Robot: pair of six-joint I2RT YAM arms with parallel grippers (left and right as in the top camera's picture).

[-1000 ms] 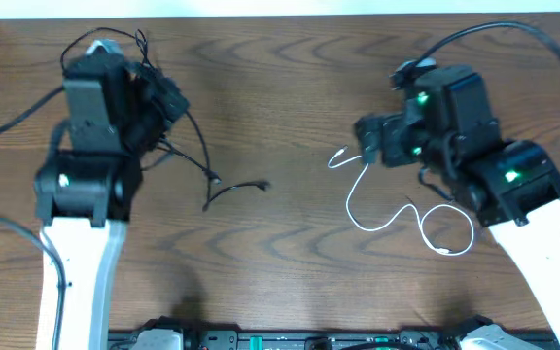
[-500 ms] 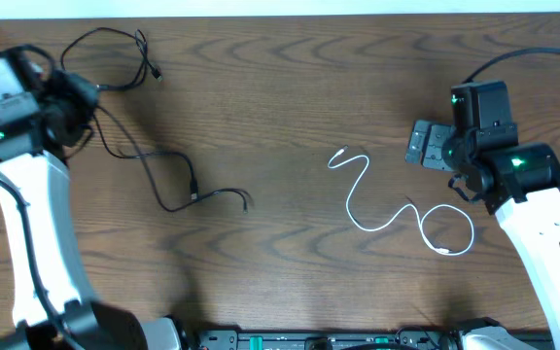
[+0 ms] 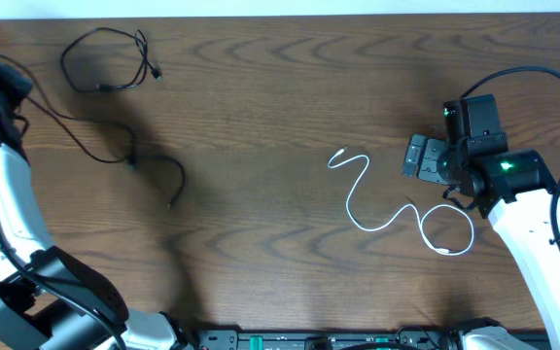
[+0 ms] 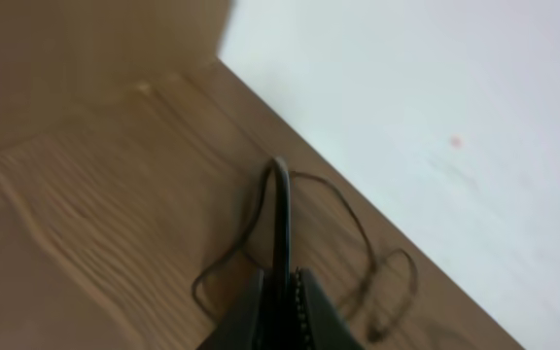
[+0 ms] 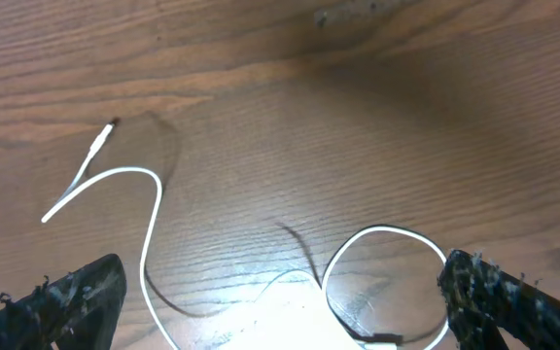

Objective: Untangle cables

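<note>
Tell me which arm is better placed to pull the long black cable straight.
Left. The left fingers are shut on that black cable; the right fingers stand open near the white cable, across the table.

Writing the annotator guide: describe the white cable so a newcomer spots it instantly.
Look at the right half of the wooden table, just beside the open right pincer. The white cable lies flat there, snaking from a small plug into a loop at its other end. It is the only white cord; the black cables all lie far over on the left side.
</note>
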